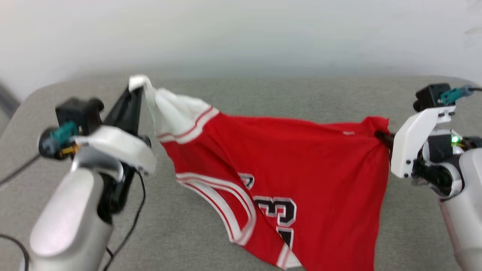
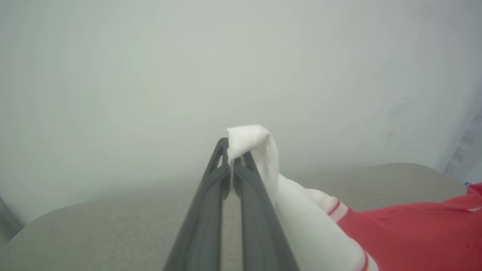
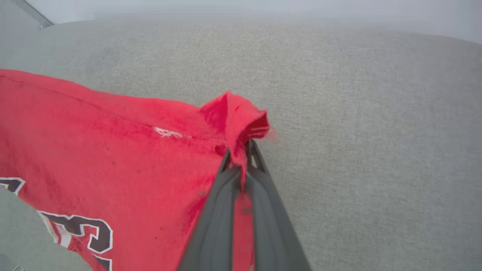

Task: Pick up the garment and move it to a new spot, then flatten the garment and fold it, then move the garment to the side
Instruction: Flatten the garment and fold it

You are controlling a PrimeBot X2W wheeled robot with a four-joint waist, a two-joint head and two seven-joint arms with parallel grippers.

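From where I stand, the left end effector (image 1: 136, 89) (image 2: 230, 160) has its two long dark fingers pressed together on a white fold at the end of a sleeve (image 1: 171, 109) (image 2: 290, 210). The pinched tip of cloth pokes out just beyond the fingertips. A thin black cable (image 1: 133, 222) trails down beside that arm.

The sleeve belongs to the garment (image 1: 293, 158) (image 2: 410, 233) (image 3: 94, 139), a soft red basketball jersey with white sleeves, red-and-white striped trim and black, white-outlined print. It runs from the left end effector across to the right one, lifted and drawn out between the two. Its upper edge stretches nearly taut from grip to grip. The rest sags below both in loose folds over the grey cloth-covered bench (image 1: 263, 94) (image 2: 94, 233) (image 3: 357, 113). I cannot tell whether the lowest folds touch the bench. A black numeral (image 1: 276, 210) (image 3: 84, 229) shows on the hanging part, below the line between the two grips.

The right end effector (image 1: 381, 135) (image 3: 239, 160) is closed tight on a bunched red corner of the garment, with a small peak of fabric standing up beyond its fingertips. Past both end effectors, behind the far edge of the bench, rises a plain pale wall (image 1: 241, 34) (image 2: 150, 75).
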